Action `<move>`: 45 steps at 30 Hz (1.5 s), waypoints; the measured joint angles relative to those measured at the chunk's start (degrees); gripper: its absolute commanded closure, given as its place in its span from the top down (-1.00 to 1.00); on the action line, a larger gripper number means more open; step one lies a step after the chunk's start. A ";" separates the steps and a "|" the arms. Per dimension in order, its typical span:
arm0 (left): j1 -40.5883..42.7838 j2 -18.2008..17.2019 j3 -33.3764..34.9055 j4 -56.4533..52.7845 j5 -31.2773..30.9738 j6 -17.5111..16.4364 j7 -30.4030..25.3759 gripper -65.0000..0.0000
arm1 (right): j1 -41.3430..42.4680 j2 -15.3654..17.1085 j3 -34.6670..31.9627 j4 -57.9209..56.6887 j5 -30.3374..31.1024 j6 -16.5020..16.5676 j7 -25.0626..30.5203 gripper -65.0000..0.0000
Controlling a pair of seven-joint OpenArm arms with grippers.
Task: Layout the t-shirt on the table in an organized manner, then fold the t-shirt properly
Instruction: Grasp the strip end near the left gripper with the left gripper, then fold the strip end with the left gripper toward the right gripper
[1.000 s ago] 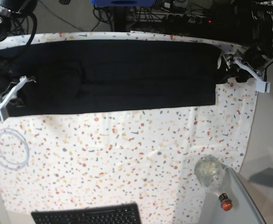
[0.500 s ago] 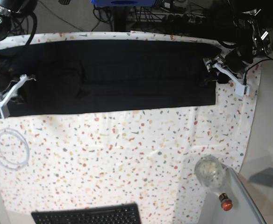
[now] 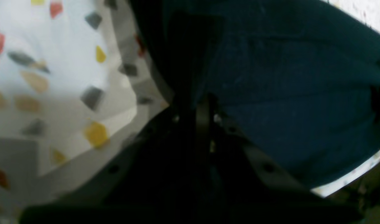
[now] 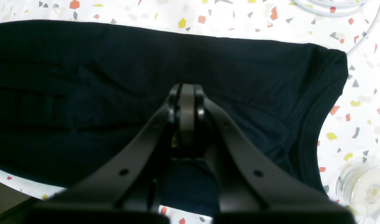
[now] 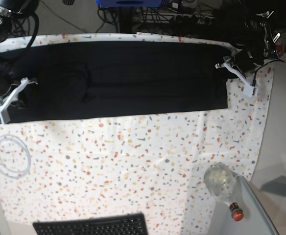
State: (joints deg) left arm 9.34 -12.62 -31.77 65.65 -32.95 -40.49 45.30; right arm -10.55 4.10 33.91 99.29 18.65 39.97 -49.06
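Left pincer (image 3: 205, 109): jaws together at the t-shirt's (image 5: 123, 78) short edge, 3 o'clock end in the base view; cloth seems pinched between them, though the blurred wrist view leaves that uncertain. Judged a grip for the next fold.

Right pincer (image 4: 187, 102): jaws together, held just above the fabric at the 9 o'clock end; whether any cloth is caught, cannot tell.

T-shirt lies as a long flat band across the worktop's (image 5: 133, 166) 12 o'clock side, spanning pincer to pincer.

Cable coil (image 5: 10, 155) at 8 o'clock; keyboard (image 5: 91, 226) at 6 o'clock.

Black arms with dark cables; each gripper (image 4: 187, 102) has matte black fingers with small screw holes
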 measured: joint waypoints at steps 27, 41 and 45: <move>2.16 0.13 38.99 30.16 0.76 33.05 0.48 -1.00 | -0.31 0.35 0.11 -2.56 -0.17 0.00 0.24 -1.00; -3.41 4.85 48.48 21.40 0.81 33.00 0.50 -1.00 | -0.31 0.31 0.11 -2.56 -0.17 0.00 0.22 -1.00; -3.74 5.07 48.48 21.24 0.83 33.00 0.37 -1.00 | -0.33 0.31 0.11 -2.56 -0.20 0.00 0.22 -1.00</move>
State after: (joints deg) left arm 5.61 -7.55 16.71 86.89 -32.12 -7.49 45.67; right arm -10.87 4.40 34.02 96.73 18.46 39.97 -48.84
